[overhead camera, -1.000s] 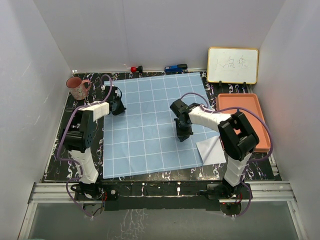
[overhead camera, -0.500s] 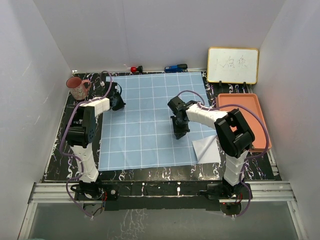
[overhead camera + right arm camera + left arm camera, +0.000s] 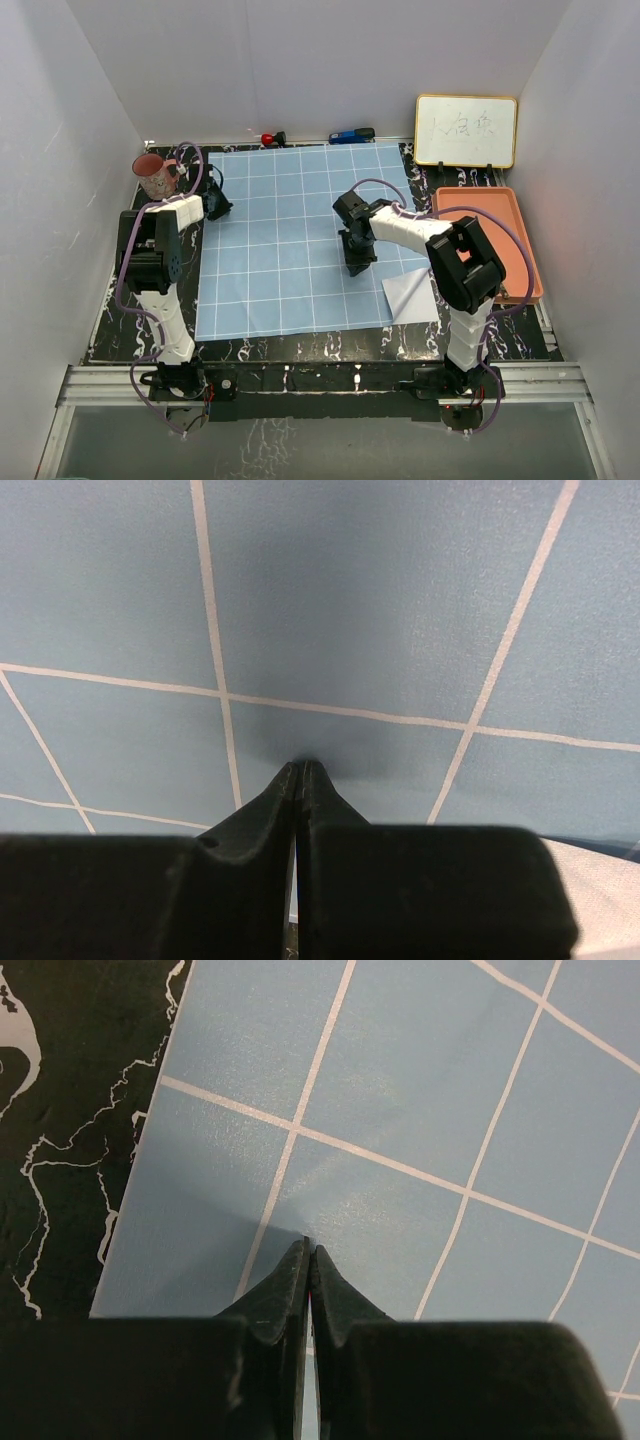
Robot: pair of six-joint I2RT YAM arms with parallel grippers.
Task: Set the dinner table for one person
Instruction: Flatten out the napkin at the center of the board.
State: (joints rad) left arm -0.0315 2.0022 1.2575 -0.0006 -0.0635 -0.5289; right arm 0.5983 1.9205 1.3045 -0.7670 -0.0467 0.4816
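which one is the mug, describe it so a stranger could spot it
Start from the black marble-veined dinner table and its light-blue gridded cloth. Go to the table's far left corner, just off the cloth, beyond the left arm's end effector. The mug stands there upright: pinkish and round with an open mouth, the only cup in sight.

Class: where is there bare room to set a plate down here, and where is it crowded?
Free: the blue cloth between the left claw and right claw, and its near-left part. Crowded: by the mug and around the napkin.
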